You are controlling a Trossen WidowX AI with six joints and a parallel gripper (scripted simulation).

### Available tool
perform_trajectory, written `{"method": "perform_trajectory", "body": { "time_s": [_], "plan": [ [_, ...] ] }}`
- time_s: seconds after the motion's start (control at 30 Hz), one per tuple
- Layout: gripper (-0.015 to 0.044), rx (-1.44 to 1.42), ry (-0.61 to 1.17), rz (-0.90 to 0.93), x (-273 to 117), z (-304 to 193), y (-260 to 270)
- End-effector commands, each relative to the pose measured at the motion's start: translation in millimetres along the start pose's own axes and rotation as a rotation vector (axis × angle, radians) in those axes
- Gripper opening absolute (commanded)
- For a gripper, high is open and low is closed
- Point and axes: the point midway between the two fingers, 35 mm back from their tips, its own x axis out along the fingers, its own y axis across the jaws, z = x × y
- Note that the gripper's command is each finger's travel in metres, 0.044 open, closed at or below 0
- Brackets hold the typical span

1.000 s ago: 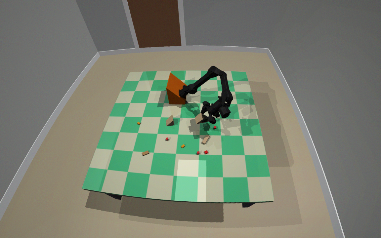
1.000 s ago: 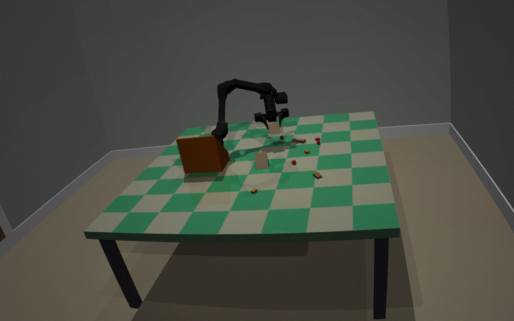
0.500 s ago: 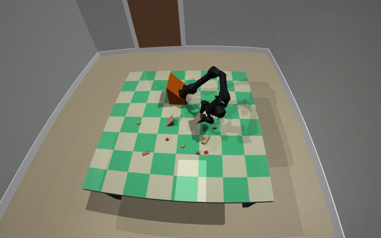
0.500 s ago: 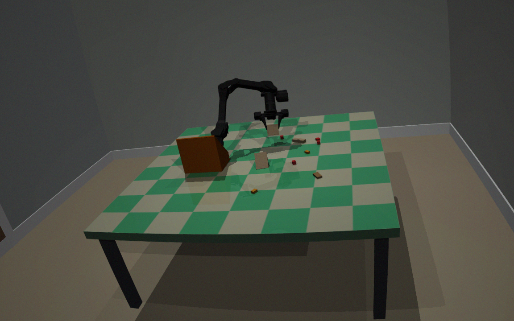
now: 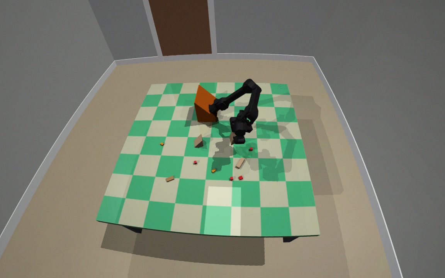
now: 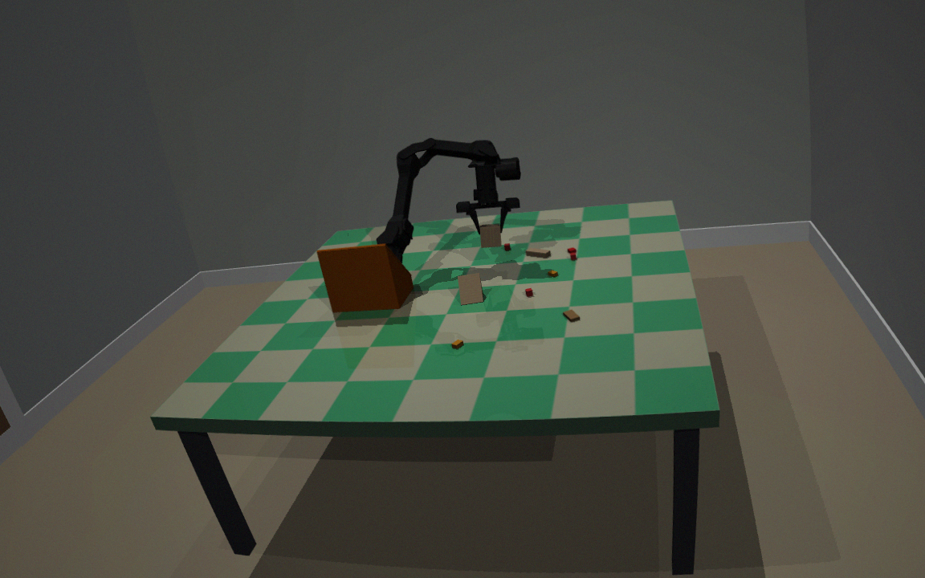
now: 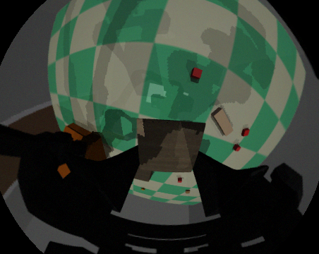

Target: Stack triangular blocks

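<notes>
One wooden triangular block [image 5: 231, 139] [image 6: 491, 238] [image 7: 170, 146] is held up above the table, with a broad face towards the wrist camera. My gripper [image 6: 491, 230] [image 7: 166, 149] is shut on it, one finger on each side; the fingertips are mostly hidden in the top view. The other triangular block [image 5: 198, 141] [image 6: 470, 289] stands on the table to the left in the top view, sloped face up, apart from the gripper and the held block. In the wrist view it shows partly, behind the held block's lower left corner.
A large orange wedge-shaped block [image 5: 205, 103] [image 6: 361, 280] [image 7: 96, 147] stands beside the arm's base. A flat wooden piece [image 5: 240, 163] [image 6: 537, 253] [image 7: 222, 121] and a red cube [image 5: 250, 148] [image 6: 507, 246] [image 7: 196, 73] lie near the gripper. Another flat piece [image 5: 169, 178] [image 6: 572, 315] and several small red and orange pieces are scattered about.
</notes>
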Motion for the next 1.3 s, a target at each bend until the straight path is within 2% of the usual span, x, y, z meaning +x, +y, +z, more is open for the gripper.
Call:
{"method": "perform_trajectory", "body": {
  "time_s": [0.0,0.1,0.33,1.27],
  "plan": [
    [0.0000,0.005,-0.119,-0.043,-6,-4,-2],
    [0.0000,0.006,-0.185,-0.078,-10,-6,-5],
    [0.0000,0.006,-0.188,-0.081,-11,-9,-6],
    [0.0000,0.041,-0.127,-0.109,-15,-143,-13]
  ]
}}
